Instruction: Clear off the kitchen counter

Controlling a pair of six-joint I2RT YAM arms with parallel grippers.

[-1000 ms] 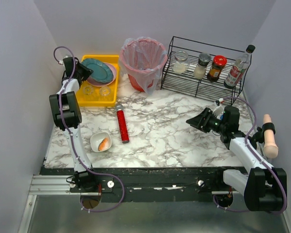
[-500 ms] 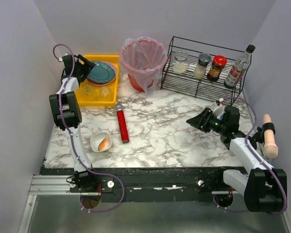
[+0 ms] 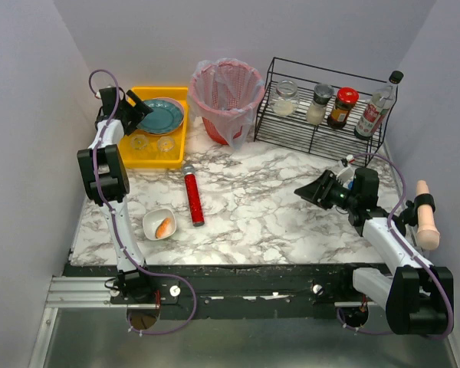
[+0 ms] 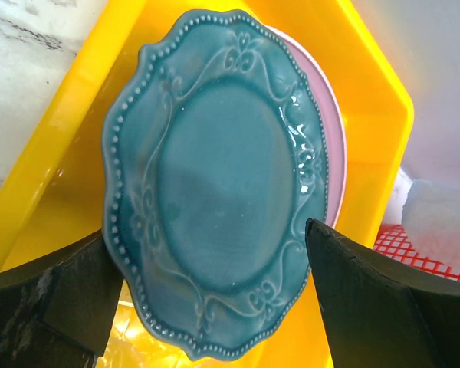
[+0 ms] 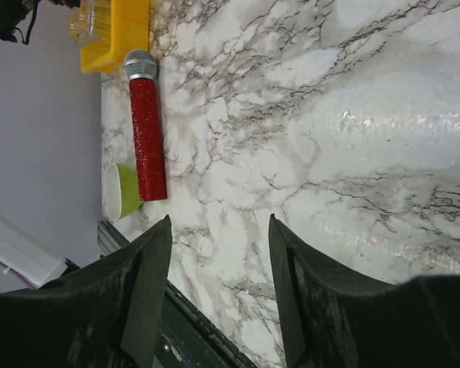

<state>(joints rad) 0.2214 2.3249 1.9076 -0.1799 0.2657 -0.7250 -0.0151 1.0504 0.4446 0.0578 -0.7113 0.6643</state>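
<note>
The kitchen counter (image 3: 276,215) is white marble with grey veins. A red glitter microphone (image 3: 192,198) and a small white bowl (image 3: 160,224) holding an orange piece lie on its left part. My left gripper (image 3: 136,107) is open over the far end of the yellow tray (image 3: 142,159). In the left wrist view its fingers stand wide on either side of a teal plate (image 4: 222,192), which lies on a pink plate (image 4: 333,130). My right gripper (image 3: 310,190) is open and empty above the counter's right part. The right wrist view shows the microphone (image 5: 147,130) and the bowl (image 5: 123,190).
A pink bin (image 3: 227,96) with a plastic liner stands behind the counter's middle. A black wire rack (image 3: 322,130) at the back right holds jars and a bottle (image 3: 377,107). Two upturned glasses (image 3: 153,144) sit in the tray's near half.
My left gripper has shifted slightly over the tray's far end, and the teal plate has moved a little right onto the pink plate. The right arm has not moved.
</note>
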